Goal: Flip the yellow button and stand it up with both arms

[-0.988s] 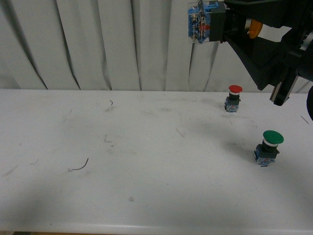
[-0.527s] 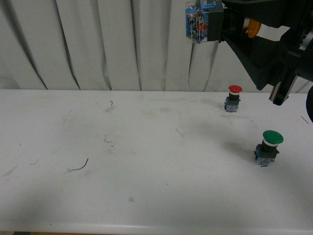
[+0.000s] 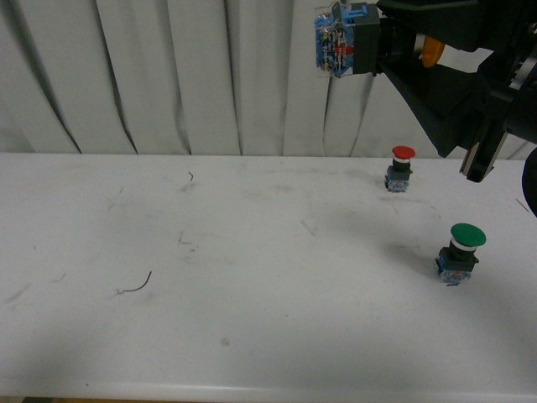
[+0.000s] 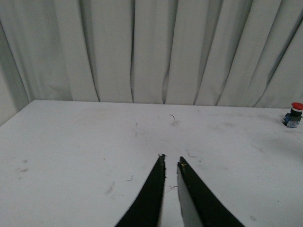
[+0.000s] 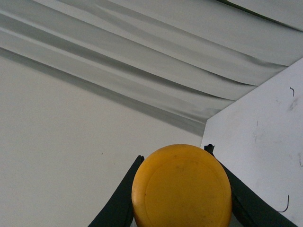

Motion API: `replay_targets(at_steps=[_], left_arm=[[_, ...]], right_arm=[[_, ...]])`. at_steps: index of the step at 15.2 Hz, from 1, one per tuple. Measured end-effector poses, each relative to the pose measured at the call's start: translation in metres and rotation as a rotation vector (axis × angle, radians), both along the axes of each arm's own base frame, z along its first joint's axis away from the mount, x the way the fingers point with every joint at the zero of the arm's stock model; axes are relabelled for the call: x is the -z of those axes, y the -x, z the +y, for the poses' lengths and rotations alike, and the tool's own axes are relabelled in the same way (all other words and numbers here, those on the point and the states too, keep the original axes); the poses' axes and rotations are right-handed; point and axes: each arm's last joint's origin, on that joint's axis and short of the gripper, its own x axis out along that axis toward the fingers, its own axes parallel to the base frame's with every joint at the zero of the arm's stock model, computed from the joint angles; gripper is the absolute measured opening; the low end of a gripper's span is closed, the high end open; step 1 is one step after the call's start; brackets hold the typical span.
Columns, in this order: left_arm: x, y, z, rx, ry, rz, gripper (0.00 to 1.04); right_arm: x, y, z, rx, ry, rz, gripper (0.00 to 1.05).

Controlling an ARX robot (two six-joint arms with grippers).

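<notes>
High above the table at the top right of the front view, my right gripper (image 3: 394,42) is shut on the yellow button (image 3: 344,39). The button lies sideways, its blue boxy base pointing left and its orange cap edge tucked into the black arm. The right wrist view is filled low down by the round yellow cap (image 5: 182,187), with a black finger on each side of it. In the left wrist view my left gripper (image 4: 171,161) hovers over the white table (image 4: 71,156), shut with only a thin slit between its tips and nothing in it.
A red-capped switch (image 3: 402,168) stands at the back right of the table (image 3: 252,294), also seen in the left wrist view (image 4: 294,113). A larger green-capped switch (image 3: 461,251) stands nearer the front right. Grey curtain (image 3: 168,75) hangs behind. Small wire scraps (image 3: 134,285) lie on the left.
The right gripper has carried the yellow button slightly to the left. Nothing else on the table has moved.
</notes>
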Motion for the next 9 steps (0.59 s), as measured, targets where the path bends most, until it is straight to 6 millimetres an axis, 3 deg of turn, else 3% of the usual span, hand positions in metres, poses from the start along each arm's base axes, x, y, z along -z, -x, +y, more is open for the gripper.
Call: replay_targets(at_steps=[2, 4, 6, 7, 8, 9], left_arm=[[0.0, 0.0, 0.0, 0.0, 0.0, -0.003, 0.34], [0.0, 0.0, 0.0, 0.0, 0.0, -0.003, 0.57], [0.0, 0.0, 0.0, 0.0, 0.0, -0.003, 0.81], [0.0, 0.0, 0.0, 0.0, 0.0, -0.003, 0.94], [0.0, 0.0, 0.0, 0.0, -0.001, -0.003, 1.0], [0.0, 0.0, 0.0, 0.0, 0.0, -0.003, 0.97]], right_arm=[[-0.001, -0.001, -0.003, 0.028, 0.037, -0.039, 0.34], [-0.016, -0.005, -0.017, 0.14, 0.136, -0.169, 0.34], [-0.034, -0.025, -0.03, 0.342, 0.389, -0.19, 0.34], [-0.03, -0.037, -0.041, 0.447, 0.586, -0.156, 0.34], [-0.02, -0.049, -0.052, 0.524, 0.779, -0.103, 0.34], [-0.014, -0.055, -0.061, 0.571, 0.92, -0.061, 0.34]])
